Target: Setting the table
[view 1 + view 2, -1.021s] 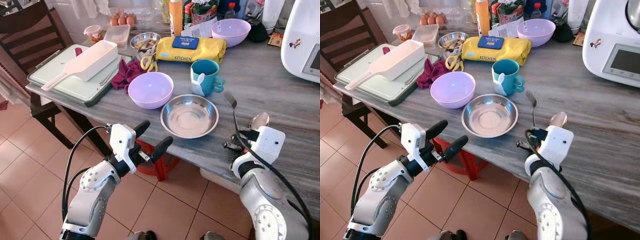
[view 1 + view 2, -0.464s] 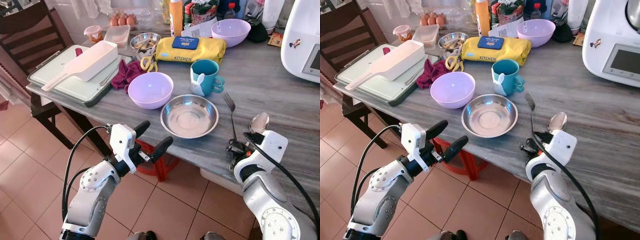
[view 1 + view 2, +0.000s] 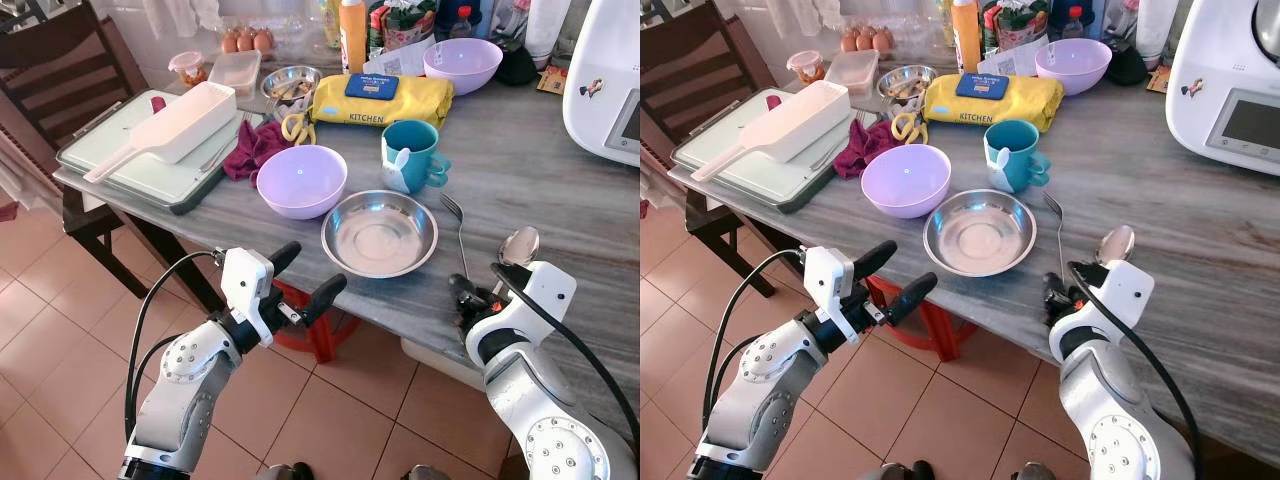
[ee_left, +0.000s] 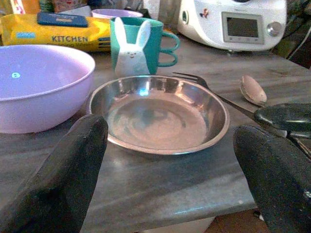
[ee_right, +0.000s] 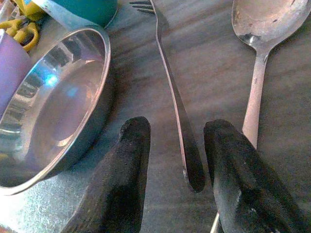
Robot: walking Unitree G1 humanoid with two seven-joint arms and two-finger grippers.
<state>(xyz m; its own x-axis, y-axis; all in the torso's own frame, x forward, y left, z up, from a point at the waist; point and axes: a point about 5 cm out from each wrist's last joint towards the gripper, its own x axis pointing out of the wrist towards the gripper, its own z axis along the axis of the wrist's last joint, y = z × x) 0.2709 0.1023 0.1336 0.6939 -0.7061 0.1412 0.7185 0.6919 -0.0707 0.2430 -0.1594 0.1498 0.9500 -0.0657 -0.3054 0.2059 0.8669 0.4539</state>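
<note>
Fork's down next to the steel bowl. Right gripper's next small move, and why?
Probably back the right gripper straight off toward the table edge. Its fingers stand open either side of the fork handle, and the fork lies flat on the table between the steel bowl and the spoon, so placement looks done.

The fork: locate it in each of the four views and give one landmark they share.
Left eye view: fork lies on the table, right of the steel bowl.
Right eye view: fork, between steel bowl and spoon.
Left wrist view: fork behind the bowl's rim.
Right wrist view: fork between the open right end effector's fingers, untouched.
Shared landmark: the steel bowl.
</note>
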